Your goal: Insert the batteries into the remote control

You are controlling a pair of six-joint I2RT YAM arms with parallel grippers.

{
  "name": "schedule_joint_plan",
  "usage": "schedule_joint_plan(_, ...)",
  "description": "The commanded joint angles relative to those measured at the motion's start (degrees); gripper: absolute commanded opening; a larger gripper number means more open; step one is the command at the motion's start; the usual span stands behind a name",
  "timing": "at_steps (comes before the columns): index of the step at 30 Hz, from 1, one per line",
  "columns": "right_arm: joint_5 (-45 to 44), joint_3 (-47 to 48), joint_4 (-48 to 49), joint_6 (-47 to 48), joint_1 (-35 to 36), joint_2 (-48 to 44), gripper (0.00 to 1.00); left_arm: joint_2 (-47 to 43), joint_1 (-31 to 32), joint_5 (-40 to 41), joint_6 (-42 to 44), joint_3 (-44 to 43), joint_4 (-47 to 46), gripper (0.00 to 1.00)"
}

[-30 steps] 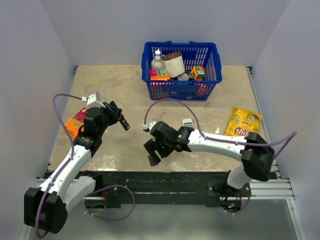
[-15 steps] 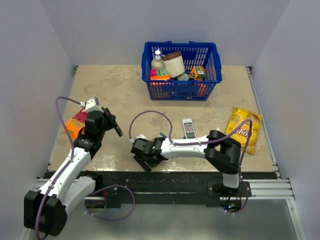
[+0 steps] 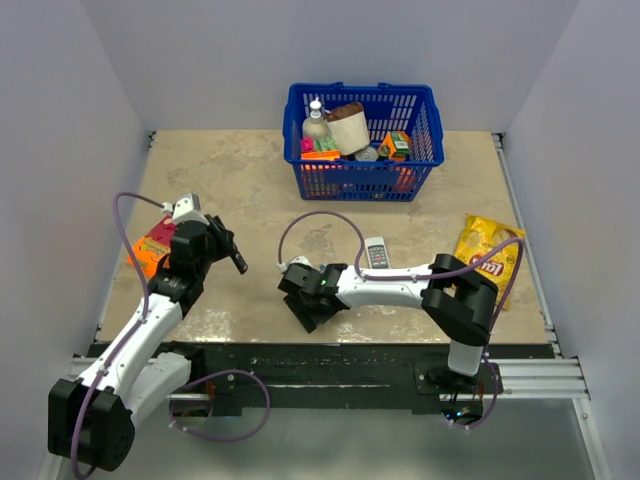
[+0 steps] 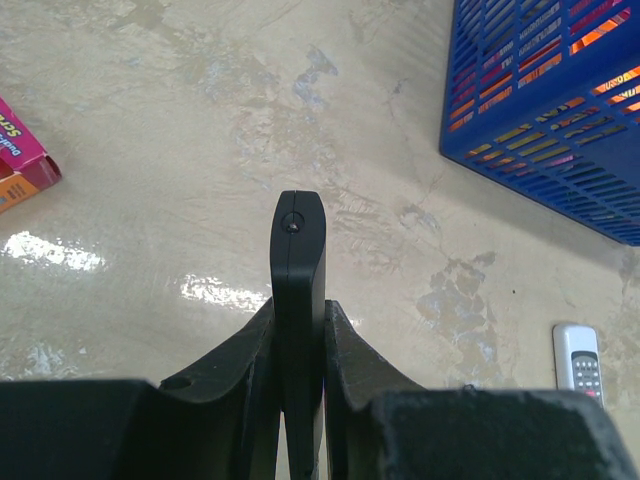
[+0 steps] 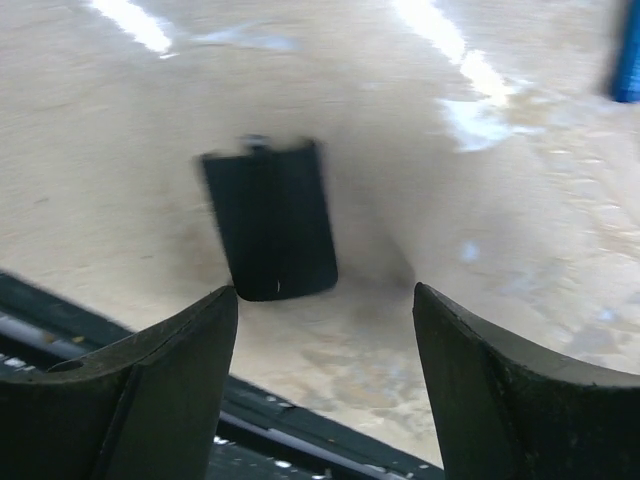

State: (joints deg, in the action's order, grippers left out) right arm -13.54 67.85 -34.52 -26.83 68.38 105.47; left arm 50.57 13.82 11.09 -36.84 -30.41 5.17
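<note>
Over the table, top cam: left gripper [image 3: 222, 250] is pinching the black remote control [image 3: 238, 263] at mid-left, lifted, w/ its free end poking toward centre. Right arm is reaching across the near edge, and the right gripper [image 3: 305, 303] is hanging low over the table [image 3: 250, 190], well short of the remote. White-grey remote [image 3: 375, 253] is lying behind the right forearm, and the blue basket [image 3: 365, 140] is sitting at the back. A bit of blue, prob. a battery, is showing just behind the right gripper from up here.

Left wrist cam: remote control [image 4: 298, 270] is sitting edge-on, clamped between both fingers [image 4: 240, 355], long axis running straight out from the left gripper [image 4: 298, 335]. Basket [image 4: 560, 100] is off to the upper right.

Right wrist cam: fingers [image 5: 150, 380] are standing wide apart, nothing between them. Right gripper [image 5: 322, 300] is hovering w/ the back cover [image 5: 270, 220] flat on the table just ahead, a bit left of centre, long axis pointing roughly away from the cam. A blurred blue sliver at the upper-right edge is prob. a battery [image 5: 628, 50], too cropped to be sure. If so, it is lying ahead and right of this gripper, making the right arm much the nearer one for the pick.
</note>
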Motion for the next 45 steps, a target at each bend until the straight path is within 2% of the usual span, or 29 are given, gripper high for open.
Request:
schedule_joint_plan(1,0.2,-2.6,0.4,1.1,-3.6,-2.5,0.73,0.3,-0.5,-2.3,0.1,-1.1,-3.8,0.00)
schedule_joint_plan(8,5.6,-1.9,3.5,7.1,-4.0,-2.2,0.73,0.6,-0.5,-3.5,0.1,-1.1,-4.3,0.00)
schedule_joint_plan(15,8.4,-1.2,4.7,19.8,-4.0,-0.9,0.75,0.5,-0.5,-4.9,-0.1,-0.6,-4.3,0.00)
schedule_joint_plan(23,12.5,-0.2,4.9,25.0,-4.0,1.6,0.69,0.5,-0.5,-6.6,-0.3,-0.4,-6.1,0.00)
schedule_joint_plan(30,12.0,0.5,4.8,29.5,-4.0,3.0,0.67,0.8,-0.5,-7.4,-0.6,-0.4,-6.8,0.00)
schedule_joint_plan(38,12.7,0.8,3.1,30.3,-3.9,3.3,0.48,1.3,-0.5,-9.1,-1.2,-0.2,-7.3,0.00)
schedule_joint_plan(40,12.7,0.4,3.1,30.1,-4.0,2.4,0.40,1.3,-0.5,-9.9,-1.6,0.4,-8.2,0.00)
schedule_joint_plan(45,13.3,0.1,3.0,28.5,-4.0,-0.1,0.34,1.8,-0.5,-14.6,-2.7,2.6,-13.4,0.00)
